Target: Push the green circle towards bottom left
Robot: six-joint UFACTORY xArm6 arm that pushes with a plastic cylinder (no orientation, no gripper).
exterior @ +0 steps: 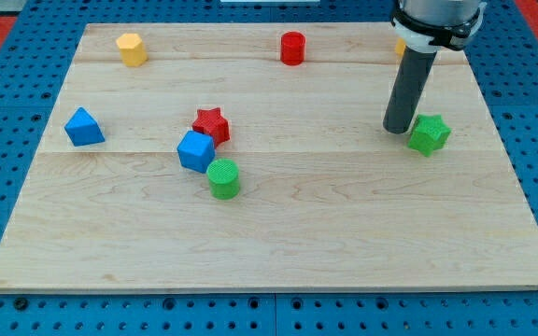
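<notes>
The green circle (223, 178) lies well apart from my tip (398, 129), toward the view's bottom left; there are no jaws, only the rod.

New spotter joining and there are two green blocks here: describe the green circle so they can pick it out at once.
On the wooden board, look left of centre, where three blocks cluster: a red star, a blue cube and, nearest the view's bottom, the green circle. It is a round cylinder touching the cube. The other green block, a green star, sits far right beside my tip.
</notes>
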